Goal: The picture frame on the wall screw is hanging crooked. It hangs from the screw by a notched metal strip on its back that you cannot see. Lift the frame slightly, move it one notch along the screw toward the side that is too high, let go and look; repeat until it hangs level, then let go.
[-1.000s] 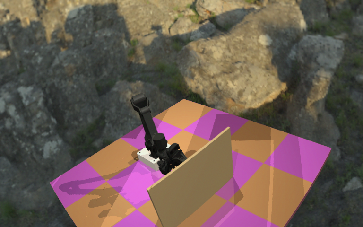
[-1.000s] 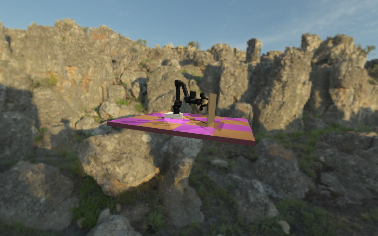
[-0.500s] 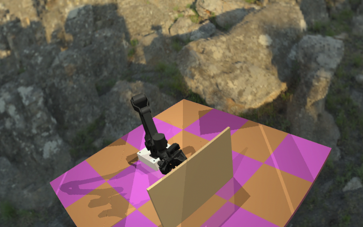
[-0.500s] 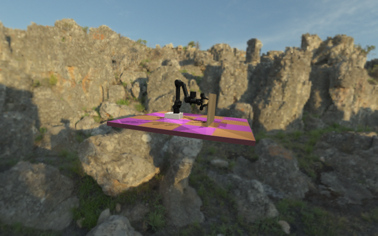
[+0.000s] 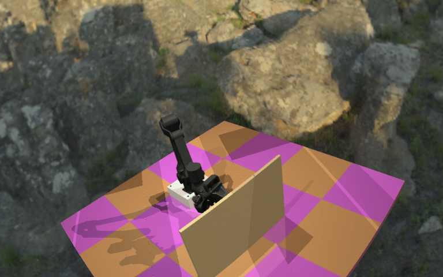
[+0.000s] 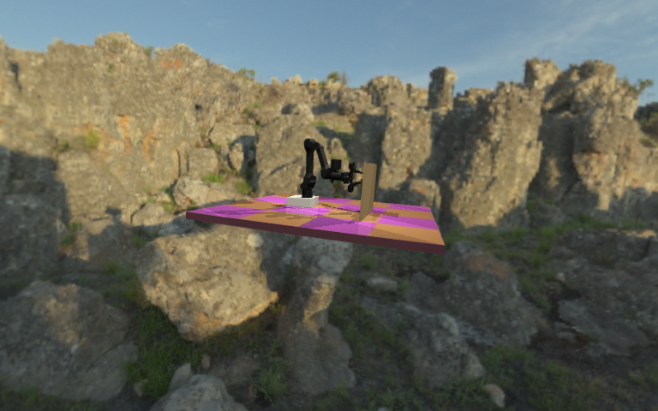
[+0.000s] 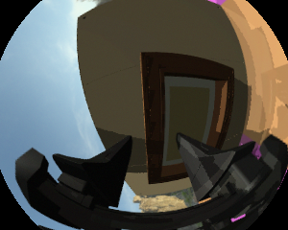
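The picture frame (image 7: 153,115), dark brown with a grey mat and olive picture, hangs on the front of the upright tan board (image 5: 237,219) (image 6: 367,188) (image 7: 110,72). The wrist view is turned, with sky on the left and table on the right. The frame looks skewed there, but lens distortion makes its exact tilt hard to tell. My gripper (image 6: 360,178) (image 7: 154,138) is open close in front of the board. Its fingertips appear on either side of the frame's upper bar; contact is not clear. The screw and notched strip are hidden. The top view shows only the board's back.
The checkered table (image 5: 333,226) (image 6: 409,234) (image 7: 274,62) carries the board and the arm's white base (image 5: 181,195) (image 6: 302,201). The black arm stands on the frame side of the board. Shadows fall across the board and table.
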Controlling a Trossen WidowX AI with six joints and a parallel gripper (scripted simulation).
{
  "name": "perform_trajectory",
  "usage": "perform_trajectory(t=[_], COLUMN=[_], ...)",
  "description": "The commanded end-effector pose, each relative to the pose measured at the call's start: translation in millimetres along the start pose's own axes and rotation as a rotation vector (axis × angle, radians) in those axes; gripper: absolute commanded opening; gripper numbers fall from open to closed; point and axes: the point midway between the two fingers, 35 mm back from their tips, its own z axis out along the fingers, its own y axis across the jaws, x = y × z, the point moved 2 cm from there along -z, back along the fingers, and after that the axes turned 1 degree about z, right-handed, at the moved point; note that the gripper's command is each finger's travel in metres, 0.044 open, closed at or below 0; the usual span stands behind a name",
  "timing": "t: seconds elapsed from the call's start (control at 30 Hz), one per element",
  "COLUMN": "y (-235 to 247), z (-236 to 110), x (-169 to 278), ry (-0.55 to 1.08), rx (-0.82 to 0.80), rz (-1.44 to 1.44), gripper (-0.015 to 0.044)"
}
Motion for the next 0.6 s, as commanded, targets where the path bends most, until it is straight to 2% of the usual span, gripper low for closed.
perform_trajectory(t=[0.0,0.13,0.33,0.57], y=[1.3,1.3,1.3,1.3], z=[0.9,0.9,0.9,0.9], x=[-0.7,-0.7,-0.7,-0.7], ry=[-0.003,-0.003,-0.003,-0.003], rx=[-0.003,-0.003,-0.003,-0.003], rz=[0.006,0.006,0.006,0.006], gripper=[0.0260,0.0260,0.0103,0.0056])
